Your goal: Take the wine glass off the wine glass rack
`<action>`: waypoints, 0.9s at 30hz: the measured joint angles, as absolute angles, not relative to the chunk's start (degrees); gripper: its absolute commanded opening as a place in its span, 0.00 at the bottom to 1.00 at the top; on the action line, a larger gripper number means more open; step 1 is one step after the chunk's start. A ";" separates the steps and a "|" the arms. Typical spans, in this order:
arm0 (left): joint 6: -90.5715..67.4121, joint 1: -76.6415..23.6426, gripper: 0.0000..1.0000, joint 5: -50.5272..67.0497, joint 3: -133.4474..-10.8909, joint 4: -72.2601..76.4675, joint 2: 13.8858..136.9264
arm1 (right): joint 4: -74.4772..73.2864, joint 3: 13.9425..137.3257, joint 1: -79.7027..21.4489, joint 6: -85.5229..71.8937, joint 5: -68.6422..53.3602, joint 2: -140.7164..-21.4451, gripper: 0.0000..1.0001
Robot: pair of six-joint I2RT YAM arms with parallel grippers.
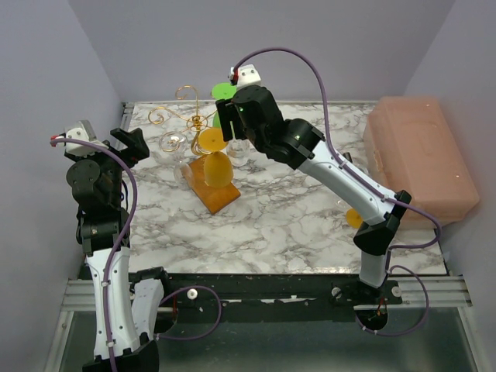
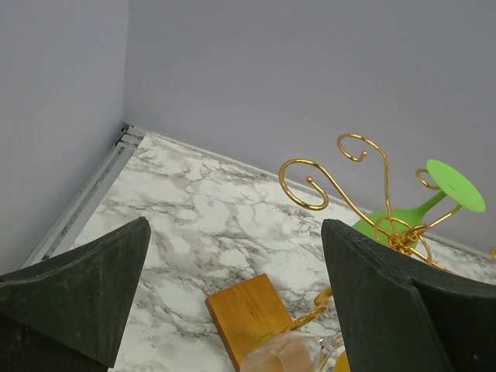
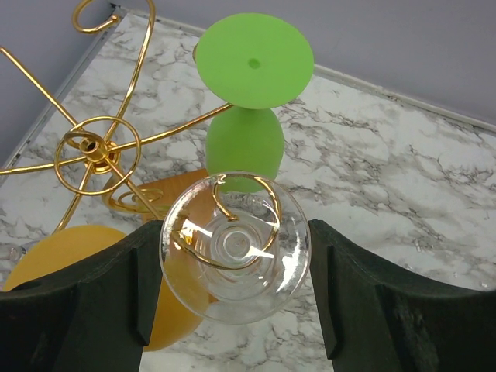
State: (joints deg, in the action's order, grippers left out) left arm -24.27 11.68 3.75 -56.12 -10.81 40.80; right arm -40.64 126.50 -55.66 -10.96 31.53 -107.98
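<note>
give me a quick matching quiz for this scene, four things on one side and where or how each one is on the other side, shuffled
1 green wine glass
2 clear wine glass
3 left gripper
4 pink case

a open, away from the wine glass rack
b at the table's right edge
c between the right gripper's fingers
d hanging upside down, untouched

Pairs: 1-d, 2-c, 3-a, 4-b

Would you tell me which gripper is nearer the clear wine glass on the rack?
Right. The right gripper straddles the clear wine glass, a finger on either side of it; the left gripper hangs open left of the wine glass rack, touching nothing.
</note>
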 measured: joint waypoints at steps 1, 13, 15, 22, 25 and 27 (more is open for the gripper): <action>-24.32 11.68 0.94 3.77 -56.12 -10.81 40.77 | -40.86 126.67 -55.66 -11.09 31.22 -108.01 0.70; -24.86 11.68 0.94 3.77 -56.12 -10.81 40.77 | -42.04 130.19 -55.90 -11.99 29.26 -108.47 0.70; -24.91 11.75 0.94 3.77 -56.12 -10.81 40.80 | -41.91 130.26 -55.92 -11.97 29.06 -108.95 0.70; -24.99 11.79 0.94 3.86 -56.12 -10.81 40.80 | -41.45 131.24 -55.94 -11.84 28.71 -111.61 0.70; -25.06 11.79 0.94 4.19 -56.12 -10.81 40.80 | -40.69 131.31 -55.99 -11.38 28.75 -112.12 0.70; -25.15 11.79 0.94 4.25 -56.12 -10.81 40.84 | -40.05 131.31 -56.07 -10.85 28.80 -112.29 0.70</action>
State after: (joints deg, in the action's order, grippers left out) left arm -25.15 11.79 4.25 -56.12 -10.81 40.84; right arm -40.05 131.31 -56.07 -10.85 28.80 -112.29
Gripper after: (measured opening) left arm 0.947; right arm 0.740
